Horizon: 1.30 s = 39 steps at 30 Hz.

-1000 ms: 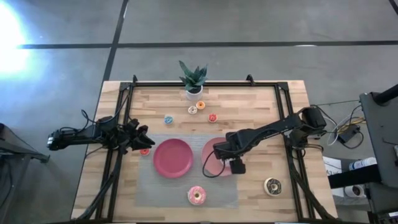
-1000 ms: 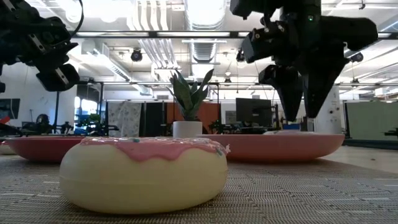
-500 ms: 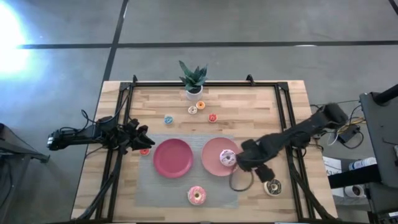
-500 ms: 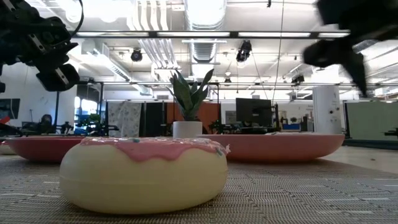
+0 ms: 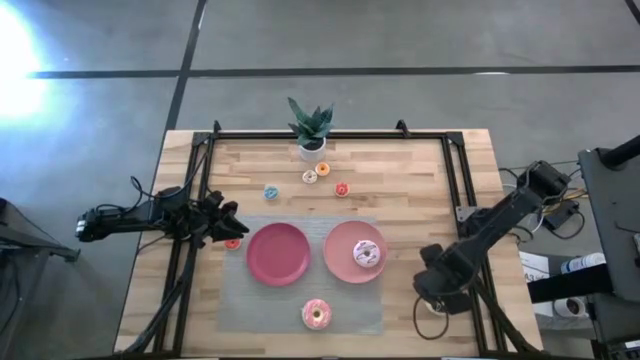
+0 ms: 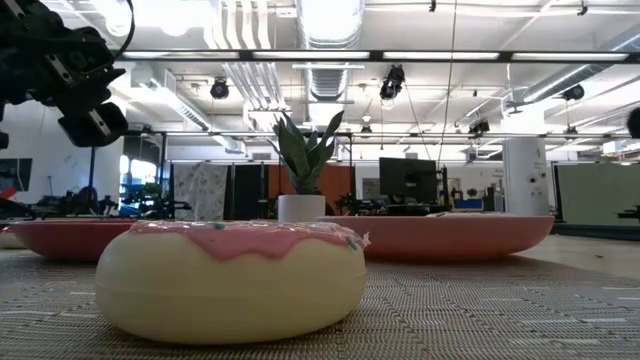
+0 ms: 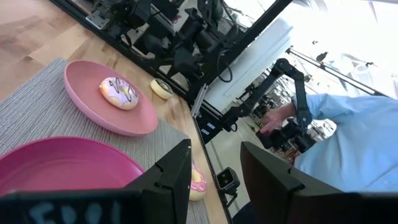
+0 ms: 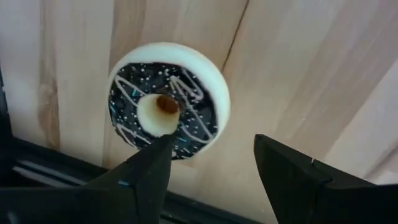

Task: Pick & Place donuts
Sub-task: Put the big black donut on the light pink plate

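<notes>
The chocolate donut (image 8: 168,102) lies flat on the bare wood near the table's near right corner. My right gripper (image 8: 211,168) hovers above it, open and pointing down, and hides it in the high view (image 5: 440,290). The lilac donut (image 5: 367,254) lies on the right pink plate (image 5: 340,240). The pink donut (image 5: 316,314) lies on the grey mat, near the near edge. Tiny blue (image 5: 271,191), cream (image 5: 310,177), orange (image 5: 322,170) and red (image 5: 342,189) donuts sit on the wood at the far side. My left gripper (image 5: 225,225) waits open at the left, above the table.
An empty pink plate (image 5: 278,254) lies on the mat (image 5: 240,300) left of the other. A potted plant (image 5: 311,125) stands at the far edge. A black rail (image 8: 37,168) runs close beside the chocolate donut. A person in a blue top (image 7: 354,137) is beyond the table.
My right gripper has moved from above the right plate toward the table's near right corner and now stands over the chocolate donut. The lilac donut, hidden under the gripper before, now shows lying on the right plate.
</notes>
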Each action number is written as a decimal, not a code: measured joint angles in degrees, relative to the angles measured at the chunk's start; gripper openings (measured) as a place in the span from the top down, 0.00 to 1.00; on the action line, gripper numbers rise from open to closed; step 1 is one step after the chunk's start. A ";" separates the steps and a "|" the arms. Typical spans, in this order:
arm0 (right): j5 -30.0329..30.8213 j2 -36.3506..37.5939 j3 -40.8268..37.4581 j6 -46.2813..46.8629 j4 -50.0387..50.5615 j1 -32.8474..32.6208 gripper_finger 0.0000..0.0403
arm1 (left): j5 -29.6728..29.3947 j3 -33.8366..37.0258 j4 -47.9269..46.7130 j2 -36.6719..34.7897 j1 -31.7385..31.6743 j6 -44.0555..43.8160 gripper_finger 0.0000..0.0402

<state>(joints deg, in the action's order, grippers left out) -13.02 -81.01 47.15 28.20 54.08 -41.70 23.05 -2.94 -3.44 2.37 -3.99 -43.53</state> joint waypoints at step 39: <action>-1.03 0.15 -10.70 8.97 -14.74 -2.17 0.48 | 0.00 0.02 0.00 0.00 -0.01 0.00 0.72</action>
<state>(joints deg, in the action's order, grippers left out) -14.05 -80.86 36.45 37.18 39.35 -43.88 23.05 -2.92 -3.44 2.37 -4.00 -43.53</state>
